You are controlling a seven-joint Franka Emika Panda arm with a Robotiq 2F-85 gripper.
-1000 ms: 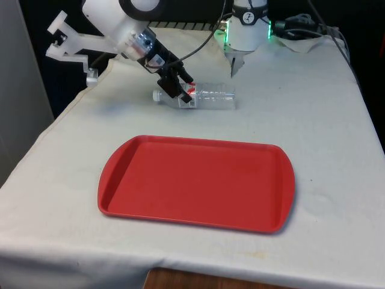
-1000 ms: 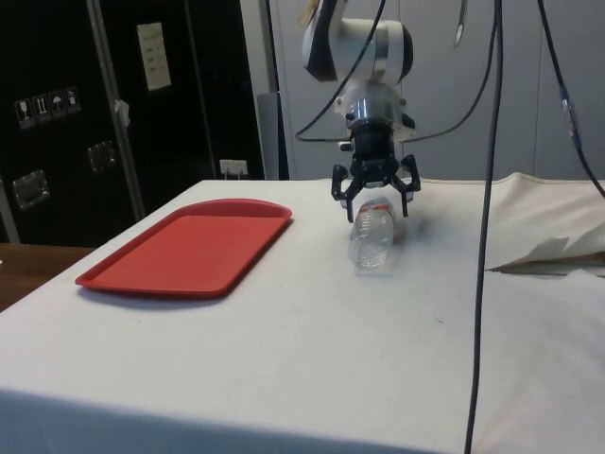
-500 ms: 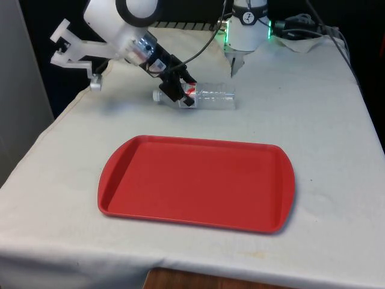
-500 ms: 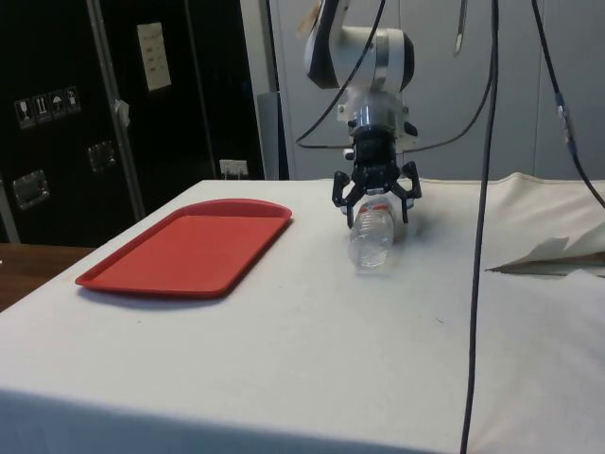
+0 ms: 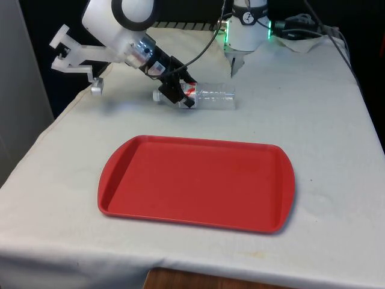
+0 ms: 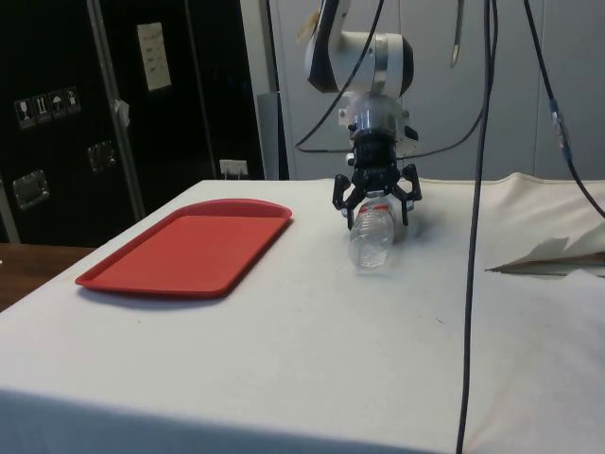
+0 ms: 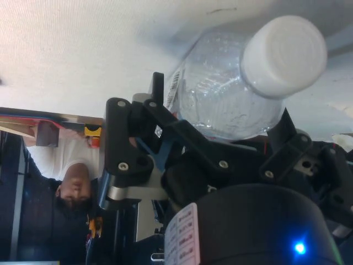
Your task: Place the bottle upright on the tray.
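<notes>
A clear plastic bottle (image 5: 210,96) with a white cap (image 7: 284,55) lies on its side on the white cloth, beyond the far edge of the red tray (image 5: 195,180). My gripper (image 5: 180,95) is tilted down over the bottle's neck end. It is open, with one finger on each side of the bottle (image 6: 371,236), and its fingers (image 6: 342,196) stand a little apart from the plastic. In the wrist view the bottle's shoulder (image 7: 220,96) sits between the two black fingers (image 7: 158,91). The tray (image 6: 189,248) holds nothing.
The robot's base (image 5: 243,33) stands just behind the bottle. Dark cables (image 6: 470,284) hang down in the side view, with a crumpled sheet (image 6: 558,253) on the cloth past them. A person (image 7: 71,187) shows beyond the table in the wrist view.
My gripper has sunk a little lower around the bottle's neck end and the arm has shifted slightly. The fingers stay spread, and the bottle has not moved.
</notes>
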